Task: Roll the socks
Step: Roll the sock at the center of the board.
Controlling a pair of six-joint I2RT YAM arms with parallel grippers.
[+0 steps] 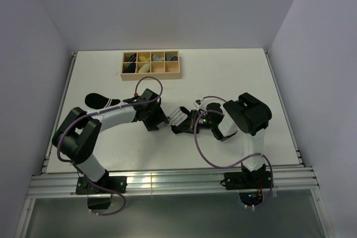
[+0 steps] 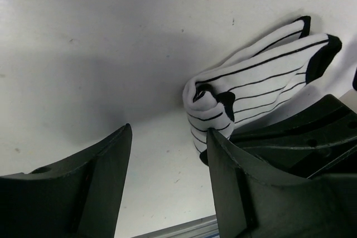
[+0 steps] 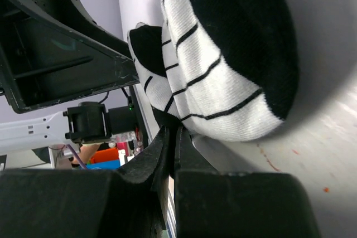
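The striped sock (image 2: 262,76) is pinched by the shut right claw (image 3: 173,132). The left claw (image 2: 170,132) is held open beside it.

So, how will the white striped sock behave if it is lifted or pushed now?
Probably floppy: the striped sock is soft knit, folded over itself, so it should sag when lifted. Its rolled end looks loose, so a push may unroll it. It likely drags on the table rather than rolling away.
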